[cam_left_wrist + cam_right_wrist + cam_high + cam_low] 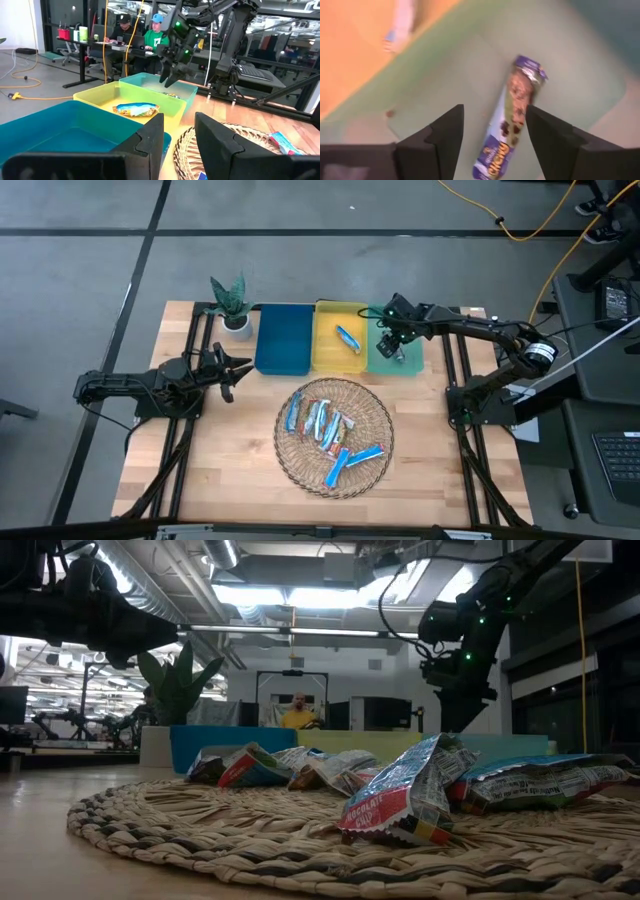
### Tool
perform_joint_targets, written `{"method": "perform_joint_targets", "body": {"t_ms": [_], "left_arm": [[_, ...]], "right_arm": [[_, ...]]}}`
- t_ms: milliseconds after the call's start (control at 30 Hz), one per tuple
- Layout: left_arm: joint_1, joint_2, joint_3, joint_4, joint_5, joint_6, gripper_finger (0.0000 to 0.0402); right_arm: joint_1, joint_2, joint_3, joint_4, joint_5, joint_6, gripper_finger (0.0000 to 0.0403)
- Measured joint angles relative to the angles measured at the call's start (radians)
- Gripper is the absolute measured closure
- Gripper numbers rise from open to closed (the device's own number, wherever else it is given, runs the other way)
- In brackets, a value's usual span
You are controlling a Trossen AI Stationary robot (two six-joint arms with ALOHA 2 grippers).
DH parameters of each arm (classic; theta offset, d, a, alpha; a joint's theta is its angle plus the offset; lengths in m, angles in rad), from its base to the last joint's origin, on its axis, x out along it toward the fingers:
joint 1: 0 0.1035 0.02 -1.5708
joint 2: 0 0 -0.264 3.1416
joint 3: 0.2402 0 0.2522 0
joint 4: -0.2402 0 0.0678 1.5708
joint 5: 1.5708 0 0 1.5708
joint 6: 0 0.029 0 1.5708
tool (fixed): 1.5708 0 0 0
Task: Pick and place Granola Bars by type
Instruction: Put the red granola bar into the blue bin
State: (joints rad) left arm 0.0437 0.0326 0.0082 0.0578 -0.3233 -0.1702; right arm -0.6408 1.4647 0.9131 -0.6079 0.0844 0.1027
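Observation:
Several shiny blue and silver granola bars [330, 435] lie in a heap in the round wicker basket [300, 470]; the low view shows them close up [400, 800]. One bar [348, 338] lies in the yellow tray [335, 362]. My right gripper [390, 342] hovers open over the green tray [412, 363]. In its wrist view a purple-ended bar [512, 120] shows on the tray floor between the fingers, apart from them. My left gripper [235, 370] waits open at the table's left, beside the blue tray [283, 340].
A potted plant [232, 305] stands at the far left, next to the blue tray. The three trays stand side by side along the far edge. Bare wood lies left and right of the basket. People sit at desks [140, 35] beyond the table.

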Motion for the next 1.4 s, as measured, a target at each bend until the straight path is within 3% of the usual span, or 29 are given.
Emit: {"method": "perform_joint_targets", "body": {"t_ms": [433, 900, 1133, 1400], "left_arm": [[0.0, 0.0, 0.0, 0.0, 0.0, 0.001, 0.0297], [0.0, 0.0, 0.0, 0.0, 0.0, 0.08, 0.0297], [0.0, 0.0, 0.0, 0.001, 0.001, 0.149, 0.0297], [0.0, 0.0, 0.0, 0.001, 0.01, 0.184, 0.0297]], "right_arm": [[0.19, -0.175, 0.001, 0.078, 0.001, 0.08, 0.0189], [0.516, -0.272, 0.005, 0.283, -0.042, 0.289, 0.0189], [0.724, -0.267, 0.044, 0.291, 0.069, 0.285, 0.0189], [0.908, -0.255, 0.046, 0.283, 0.108, 0.375, 0.0189]]}}
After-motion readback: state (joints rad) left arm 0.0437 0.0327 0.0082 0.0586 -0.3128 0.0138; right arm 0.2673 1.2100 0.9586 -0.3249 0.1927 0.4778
